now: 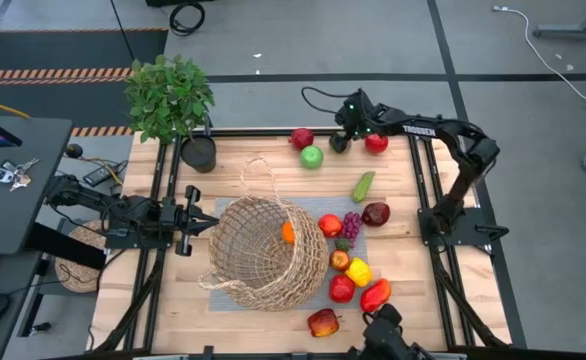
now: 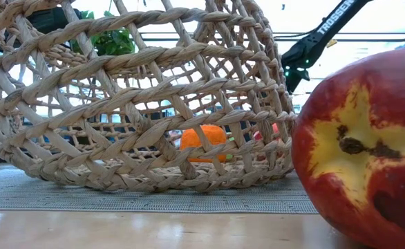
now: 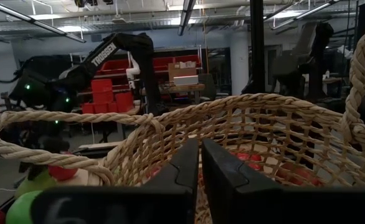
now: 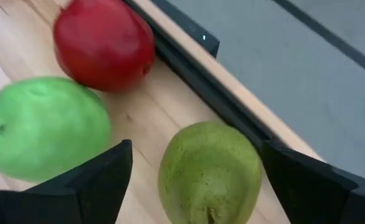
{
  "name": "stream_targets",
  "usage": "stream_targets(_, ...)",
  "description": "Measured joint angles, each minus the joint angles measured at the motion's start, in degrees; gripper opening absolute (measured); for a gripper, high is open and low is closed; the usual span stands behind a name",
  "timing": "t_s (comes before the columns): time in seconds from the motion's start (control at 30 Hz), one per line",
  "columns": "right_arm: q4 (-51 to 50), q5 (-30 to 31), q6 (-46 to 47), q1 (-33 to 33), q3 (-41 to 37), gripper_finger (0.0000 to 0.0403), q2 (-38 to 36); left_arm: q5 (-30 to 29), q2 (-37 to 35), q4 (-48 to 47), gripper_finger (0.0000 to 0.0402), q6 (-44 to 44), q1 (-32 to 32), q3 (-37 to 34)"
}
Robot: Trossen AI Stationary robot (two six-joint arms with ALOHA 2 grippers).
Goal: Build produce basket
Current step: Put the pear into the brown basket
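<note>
**Kid:** Wooden counter (image 1: 173, 310) with black rails, grey floor all around. Where is your right claw (image 1: 341, 141)?

**Me:** I have it way at the far edge of the counter. Its two fingers (image 4: 101, 177) stand wide apart, and a green pear (image 4: 210, 171) sits right between them. The fingers are not touching it, so I am holding nothing there. Just beside the claw are a green apple (image 1: 312, 156) and a dark red fruit (image 1: 301, 137). On its other side is a small red apple (image 1: 376, 143).

**Kid:** And the other one?

**Me:** My left claw (image 1: 211, 221) is shut tight. It has nothing in it. Its tip is right at the basket (image 1: 258, 255), pointing at the open mouth. I cannot tell if it touches.

**Kid:** Is the basket standing up?

**Me:** No, it is tipped on its side on a grey mat (image 1: 213, 288), just in front of the left claw. Its open mouth faces toward that claw. One orange piece (image 1: 288, 232) lies inside, near the bottom.

**Kid:** Where is the rest of the food?

**Me:** Past the basket's bottom, well apart from both claws. I see purple grapes (image 1: 351, 224), a green cucumber (image 1: 363, 185), a yellow piece (image 1: 359, 271) and some red ones. A big red and yellow peach (image 2: 365, 149) lies closest to the low camera.

**Kid:** What is the leafy thing?

**Me:** A potted plant (image 1: 170, 97), at the far corner on the left claw's side.
</note>
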Motion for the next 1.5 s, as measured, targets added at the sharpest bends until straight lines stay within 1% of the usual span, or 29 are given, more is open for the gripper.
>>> stream_targets(0.3, 0.11, 0.34, 0.70, 0.00, 0.00, 0.0348, 3.47, 0.01, -0.01, 0.00, 0.0036, 0.00, 0.00, -0.01)
stream_targets(0.43, 0.21, 0.27, 0.71, 0.00, 0.00, 0.0347, 3.53, 0.00, 0.00, 0.00, 0.0032, 0.00, 0.01, 0.00)
stream_targets(0.63, -0.04, -1.49, 0.78, -0.26, 0.00, 0.0347, 3.71, 0.00, -0.02, 0.00, 0.0025, -0.02, 0.02, 0.00)
stream_targets(0.97, -2.70, -1.30, 0.89, -0.22, 0.01, 0.0346, 3.74, 0.00, 0.00, 0.00, 0.0036, 0.00, 0.00, 0.00)
stream_targets(1.33, -3.56, -1.05, 0.25, -0.17, 0.04, 0.0346, 3.71, 0.00, -0.01, -0.01, 0.0025, 0.00, 0.00, -0.01)
stream_targets(1.5, -3.96, -1.05, 0.28, -0.17, 0.07, 0.0346, 3.68, 0.01, -0.01, 0.00, 0.0028, 0.00, 0.01, -0.01)
